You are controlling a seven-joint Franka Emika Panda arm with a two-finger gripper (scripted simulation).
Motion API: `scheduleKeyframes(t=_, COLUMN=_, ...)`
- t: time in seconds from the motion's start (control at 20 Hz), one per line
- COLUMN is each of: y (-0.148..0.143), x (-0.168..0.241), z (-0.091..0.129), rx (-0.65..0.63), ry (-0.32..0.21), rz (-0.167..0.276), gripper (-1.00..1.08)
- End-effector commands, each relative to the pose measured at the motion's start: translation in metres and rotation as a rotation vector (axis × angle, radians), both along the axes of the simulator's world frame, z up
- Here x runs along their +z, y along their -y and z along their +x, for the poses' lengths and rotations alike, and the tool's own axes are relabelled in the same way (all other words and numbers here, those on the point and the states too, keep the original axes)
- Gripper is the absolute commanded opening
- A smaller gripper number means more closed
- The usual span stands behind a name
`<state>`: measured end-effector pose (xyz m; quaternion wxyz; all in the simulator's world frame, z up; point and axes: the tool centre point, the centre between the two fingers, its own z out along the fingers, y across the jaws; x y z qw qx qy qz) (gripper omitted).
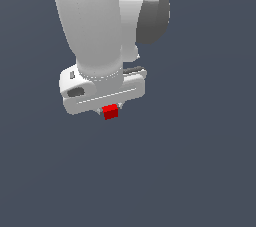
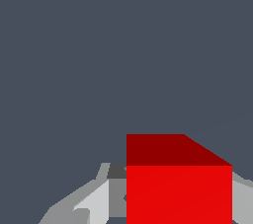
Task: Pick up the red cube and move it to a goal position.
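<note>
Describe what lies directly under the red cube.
Under the red cube only plain dark background shows; no surface, shadow or goal marker appears. The white gripper above leaves the cube's top in view, but the fingers' grip there is mostly hidden.

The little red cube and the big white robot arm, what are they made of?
It's a computer render, so only looks count. The small bright red cube looks like smooth solid plastic: one flat colour, plain faces, sharp edges, no grain. The white rounded robot arm looks like glossy moulded plastic or painted metal, with soft highlights on its curves. The white tool sits around the cube.
</note>
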<state>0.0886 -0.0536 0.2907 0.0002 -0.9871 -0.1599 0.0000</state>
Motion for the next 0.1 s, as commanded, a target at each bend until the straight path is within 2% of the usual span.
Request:
scheduleKeyframes(t=0.0, y=0.0006, x=0.0024, z=0.0011, rx=0.000, ry=0.000, rz=0.000, gripper=-1.00)
scheduleKeyframes(t=0.05, y=0.0007, x=0.0026, z=0.0012, rx=0.000, ry=0.000, rz=0.000, gripper=-1.00)
